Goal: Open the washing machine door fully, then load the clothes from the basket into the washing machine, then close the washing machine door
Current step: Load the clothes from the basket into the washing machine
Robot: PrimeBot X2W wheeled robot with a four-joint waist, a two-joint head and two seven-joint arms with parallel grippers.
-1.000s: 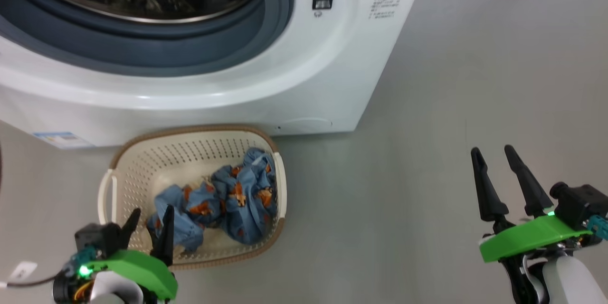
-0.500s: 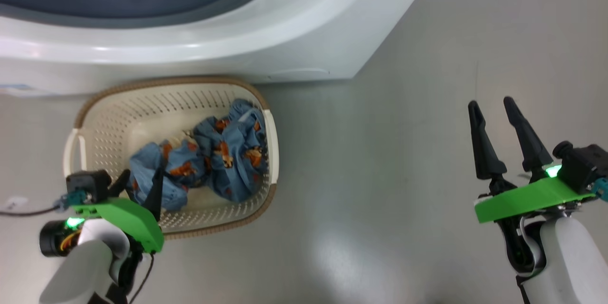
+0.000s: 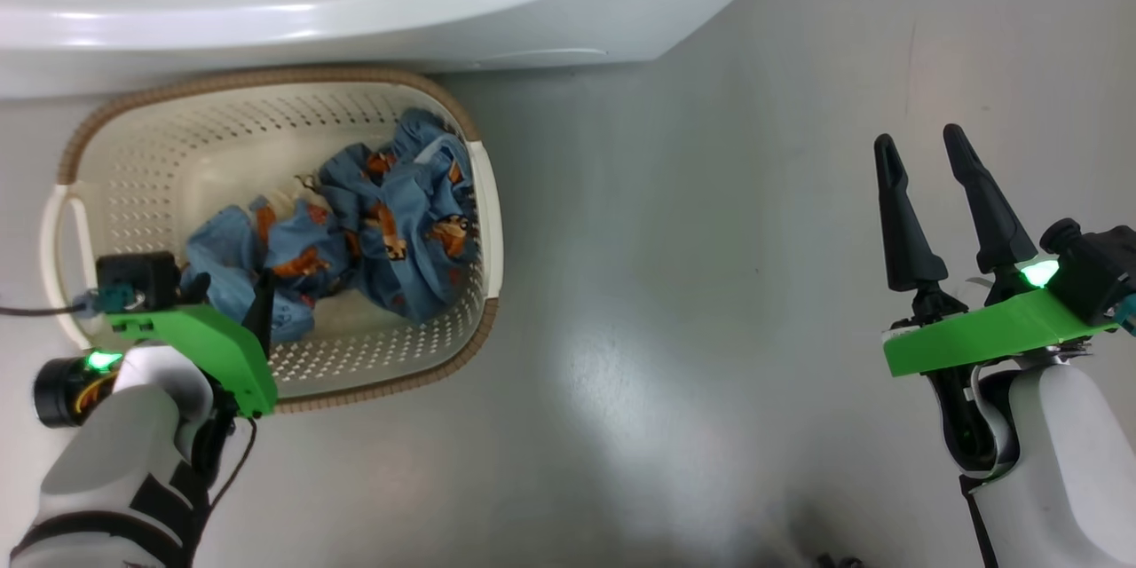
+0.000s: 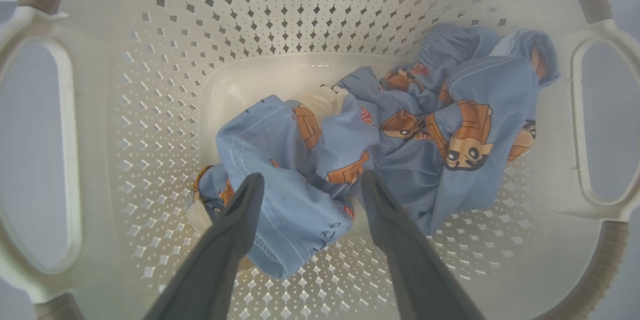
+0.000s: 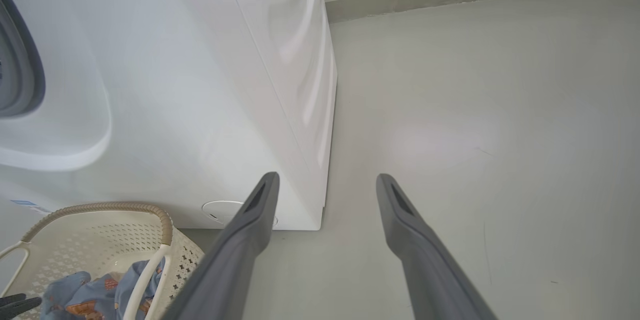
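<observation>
Left end effector (image 4: 311, 180) is seen spread wide, nothing clamped. It is lowered over the basket (image 3: 486, 195), its fingers above the clothes (image 3: 390, 222) and not yet down among them. Clothes are bunched as one blue bundle with orange-brown figures. They lie on the basket bottom, reaching up the wall by the handle on the robot's right. Basket is set on the grey floor (image 3: 710, 302), just in front of the washing machine (image 3: 373, 18), below its white front panel. A strip of grey gasket (image 5: 20, 75) is shown at the machine's opening. Right end effector (image 3: 919, 140) is likewise held wide and empty over bare floor, well apart from the basket. Its fingers are pointed toward the machine's lower corner.
</observation>
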